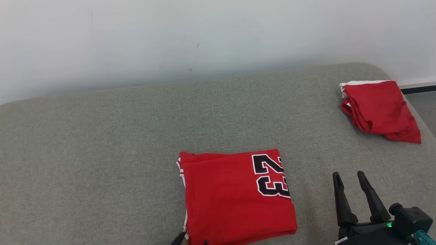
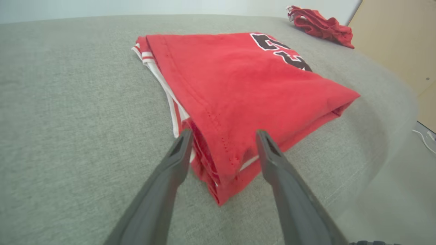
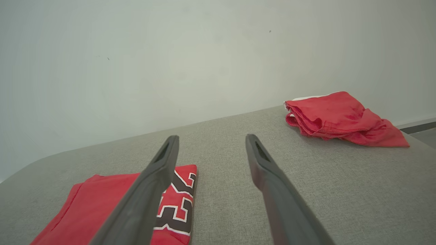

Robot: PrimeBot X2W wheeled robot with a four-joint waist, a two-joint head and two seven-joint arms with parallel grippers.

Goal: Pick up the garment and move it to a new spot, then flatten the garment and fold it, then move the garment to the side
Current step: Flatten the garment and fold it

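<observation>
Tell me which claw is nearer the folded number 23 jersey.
Left. The left claw straddles the near corner of the jersey; the right claw sits apart, off its right edge.

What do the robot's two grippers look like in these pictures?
The right gripper has two long, dark grey fingers that taper to narrow tips, on a black body with a small green light and a teal part. The left gripper has the same dark fingers; each looks smooth and blurred, with a blunt tip.
</observation>
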